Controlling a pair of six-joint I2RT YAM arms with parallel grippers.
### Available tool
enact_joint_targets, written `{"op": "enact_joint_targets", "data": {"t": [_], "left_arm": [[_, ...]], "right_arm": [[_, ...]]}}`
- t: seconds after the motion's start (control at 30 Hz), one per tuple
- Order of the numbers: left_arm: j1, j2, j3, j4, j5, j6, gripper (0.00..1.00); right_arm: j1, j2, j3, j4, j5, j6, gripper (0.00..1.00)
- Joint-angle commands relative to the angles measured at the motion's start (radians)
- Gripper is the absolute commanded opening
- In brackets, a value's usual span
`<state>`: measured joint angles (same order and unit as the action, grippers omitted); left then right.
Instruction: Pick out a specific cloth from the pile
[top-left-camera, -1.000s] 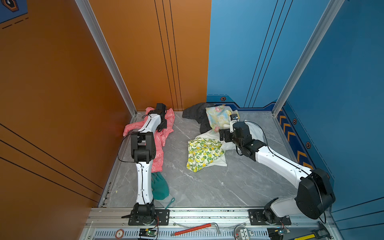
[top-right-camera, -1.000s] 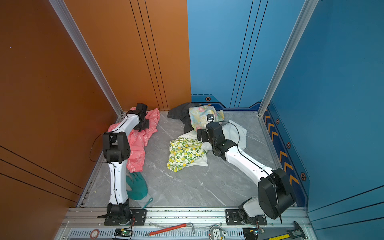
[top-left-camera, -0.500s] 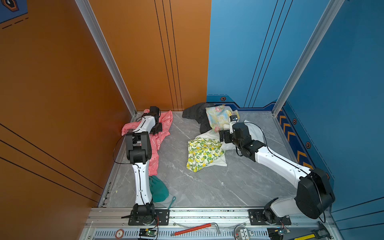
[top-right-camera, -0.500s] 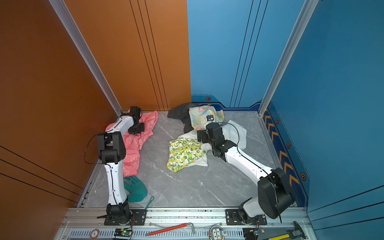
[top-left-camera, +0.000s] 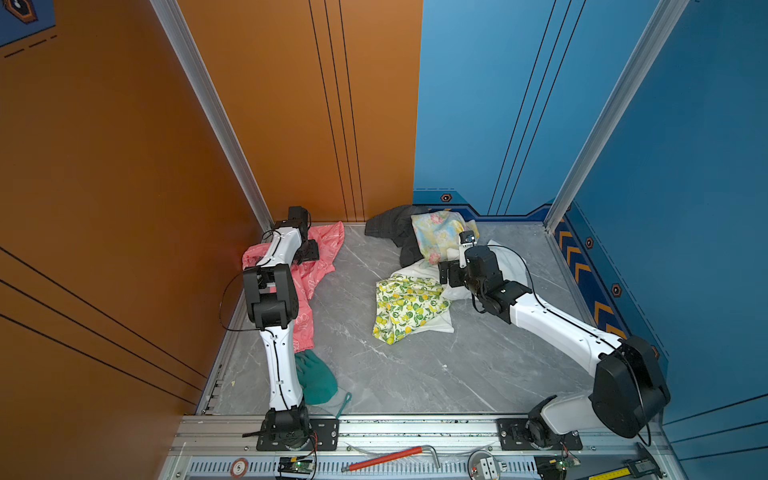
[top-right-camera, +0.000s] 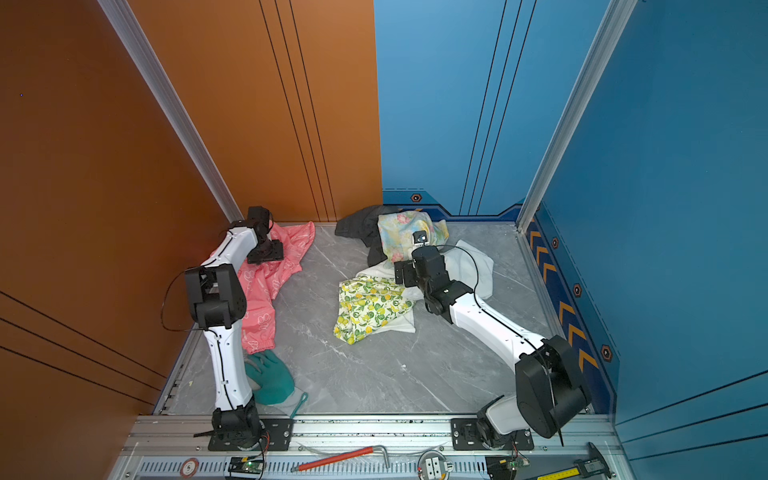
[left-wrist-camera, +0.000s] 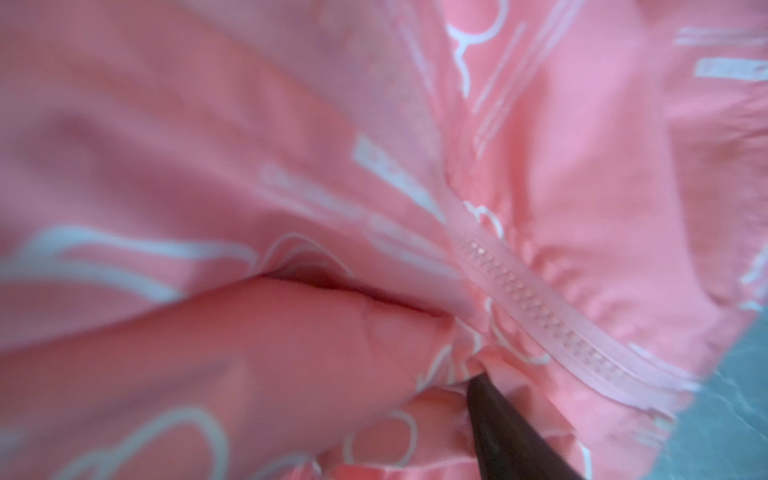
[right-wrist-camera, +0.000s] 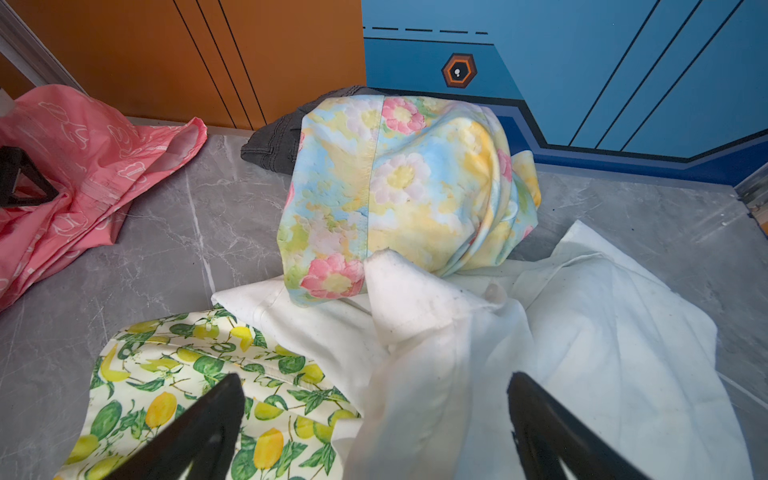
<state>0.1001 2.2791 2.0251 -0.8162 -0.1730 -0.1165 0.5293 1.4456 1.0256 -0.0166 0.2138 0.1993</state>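
**Left arm swung closer to the desk's left edge, claw down on the pink garment**

Your left arm has moved nearer the left edge of the grey marble desk (top-left-camera: 415, 374) over the last second. Its elbow now stands almost against the orange wall. Your left claw (top-left-camera: 306, 252) sits low on the coral-pink thin garment with white bear outlines (top-left-camera: 322, 266), near the far left corner. In the left wrist view, pink folds and a pink zipper (left-wrist-camera: 552, 316) fill the picture. Only one black finger (left-wrist-camera: 503, 428) shows, touching the fabric, so you cannot tell how wide that claw stands or whether it grips. The garment runs along the left edge from the far left corner toward the front, well apart from the pile of mixed fabrics (top-left-camera: 428, 266) at the far middle of the desk.

Your right claw (right-wrist-camera: 374, 376) hangs over the pile with its jaws far apart, closed on nothing. A raised fold of the plain white cloth (right-wrist-camera: 582, 332) stands between the fingers, and the yellow-green lemon-print cloth (right-wrist-camera: 187, 395) lies beneath one of them. Beyond it, the pastel floral cloth (right-wrist-camera: 395, 187) rests against the dark grey cloth (right-wrist-camera: 274, 141) at the far edge. A teal-green fabric piece (top-left-camera: 316, 378) lies near the front left corner, beside your left arm.
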Motion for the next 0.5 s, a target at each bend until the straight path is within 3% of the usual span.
{"op": "enact_joint_targets", "data": {"t": [0.0,0.27,0.47], "left_arm": [[-0.023,-0.165,-0.003,-0.020,0.017,-0.029,0.96],[-0.083,-0.418,-0.203,0.002,0.001,-0.064,0.98],[-0.140,-0.641,-0.555,-0.003,-0.081,-0.151,0.98]], "right_arm": [[0.003,-0.017,0.022,-0.005,0.019,-0.012,1.00],[0.001,-0.007,0.006,0.058,-0.007,0.003,1.00],[0.001,-0.018,-0.012,0.077,-0.021,0.022,1.00]]}}
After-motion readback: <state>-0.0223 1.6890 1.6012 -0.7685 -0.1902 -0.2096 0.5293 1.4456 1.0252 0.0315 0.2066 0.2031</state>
